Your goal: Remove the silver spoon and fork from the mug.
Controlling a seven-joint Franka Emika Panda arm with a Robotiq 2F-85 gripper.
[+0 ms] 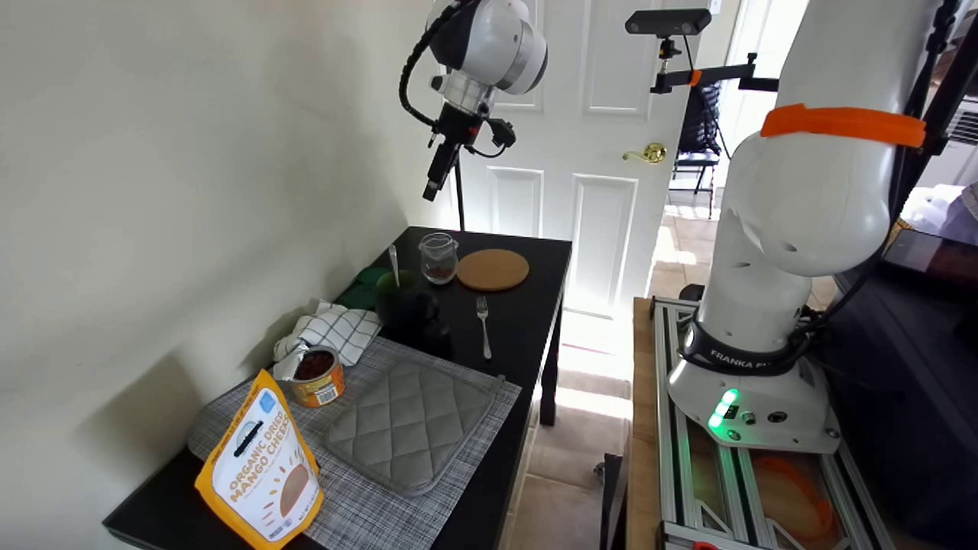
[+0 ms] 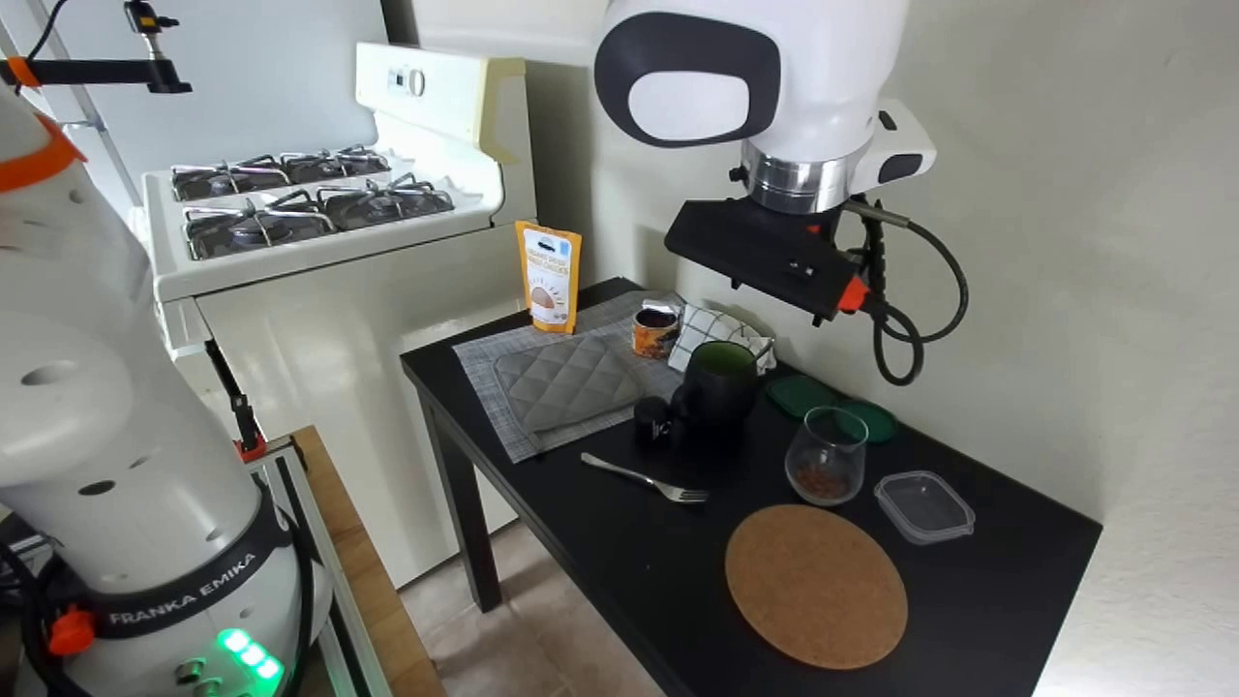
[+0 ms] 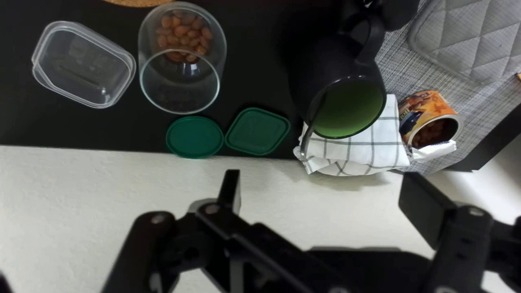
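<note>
The mug (image 1: 399,312) is black with a green inside and stands upright on the black table in both exterior views (image 2: 718,392) and the wrist view (image 3: 321,77). A slim silver utensil, seemingly the spoon (image 1: 393,263), leans in it with its handle (image 3: 308,140) above the rim; its lower end is hidden. The silver fork (image 1: 484,328) lies on the table beside the mug, also in an exterior view (image 2: 647,478); it is out of the wrist view. My gripper (image 3: 319,179) is open and empty, high above the table (image 1: 430,189), apart from mug and utensils.
Near the mug are a glass with nuts (image 3: 182,77), green lids (image 3: 195,137), a clear container (image 2: 924,508) and a tan disc (image 2: 818,586). A checked cloth (image 3: 354,152), an open tin (image 1: 319,378), a grey pad (image 1: 416,424) and a bag (image 1: 267,466) lie beyond. A wall borders the table.
</note>
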